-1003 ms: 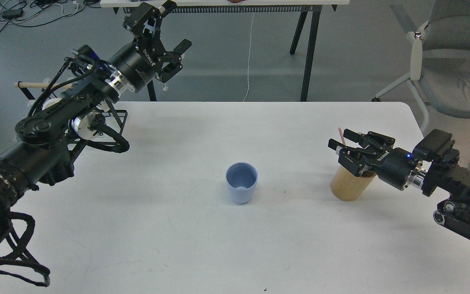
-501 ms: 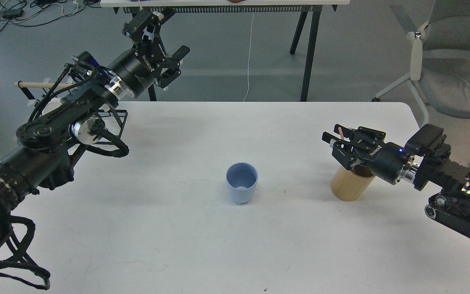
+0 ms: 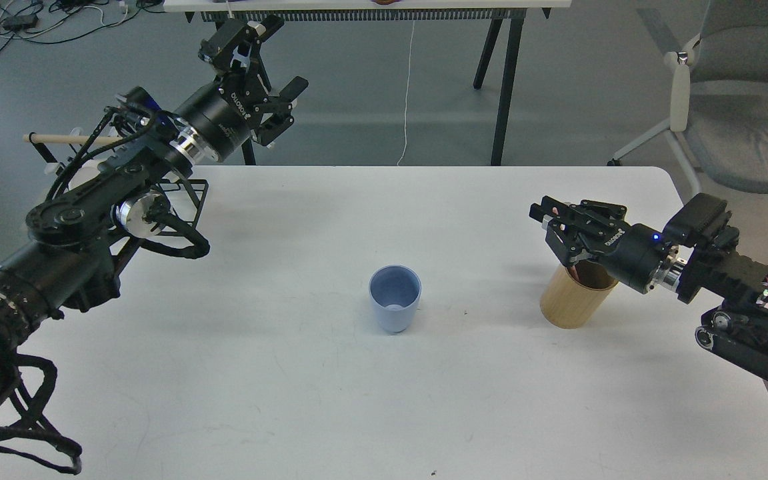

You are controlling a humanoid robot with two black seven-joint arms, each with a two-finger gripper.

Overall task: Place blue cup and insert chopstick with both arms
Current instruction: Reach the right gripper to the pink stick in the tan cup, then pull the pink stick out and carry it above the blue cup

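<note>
The blue cup (image 3: 394, 298) stands upright and empty near the middle of the white table (image 3: 331, 400). My right gripper (image 3: 547, 217) hangs just above the mouth of the tan bamboo cylinder (image 3: 572, 303), to the cup's right. Its fingers look closed around the pink chopstick, of which only a short piece (image 3: 577, 272) shows at the cylinder's mouth. My left gripper (image 3: 277, 57) is open and empty, raised high past the table's far left edge, well away from the cup.
A black wire rack (image 3: 177, 227) with a pale wooden rod (image 3: 57, 139) stands at the table's left edge under my left arm. A grey chair (image 3: 737, 107) stands off the right. Another table's black legs (image 3: 504, 87) are behind.
My right gripper turned and shifted slightly over the bamboo cylinder, and its fingers closed in on the pink stick, which now shows less. My left arm has barely moved.
</note>
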